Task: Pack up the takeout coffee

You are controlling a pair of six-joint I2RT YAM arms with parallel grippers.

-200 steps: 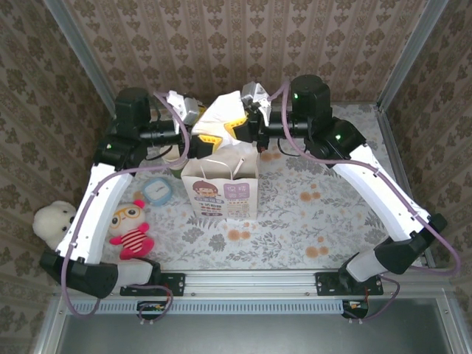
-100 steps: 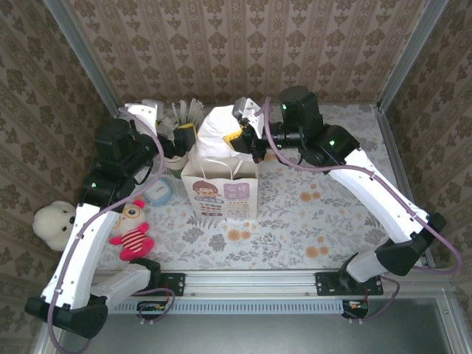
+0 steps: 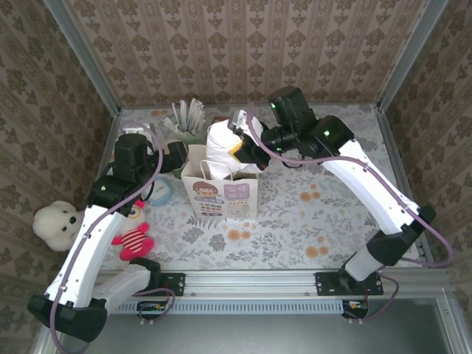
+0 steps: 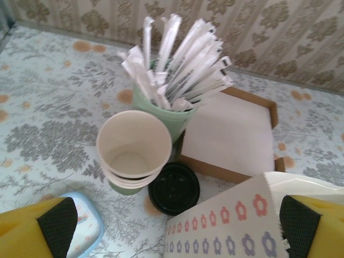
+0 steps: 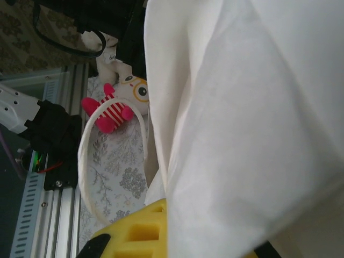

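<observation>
A loose round black lid lies flat on the table against the stack of lidless cups [image 4: 134, 153] and just behind the flower-printed paper bag [image 4: 231, 220]. My left gripper [image 4: 176, 223] hovers above it, wide open, with nothing between its black-padded fingers [image 4: 54, 226]. In the top view the left gripper [image 3: 173, 158] is left of the paper bag [image 3: 221, 190]. My right gripper [image 3: 240, 147] is shut on a white paper wrap [image 3: 217, 144] that hangs into the bag's mouth. The same white paper wrap [image 5: 242, 107] covers most of the right wrist view.
A pale green cup of wrapped straws [image 4: 166, 80] and a shallow cardboard tray [image 4: 226, 134] stand behind the cups. A small blue clock [image 3: 158, 190], a red striped doll [image 3: 133, 240] and a white teddy [image 3: 55, 221] lie at the left. The bag's handle loop [image 5: 86, 161] stands up.
My left arm drew back from above the bag, swung left and came down over the cups, its jaws opening fully. The right gripper lowered the white wrap toward the bag.
</observation>
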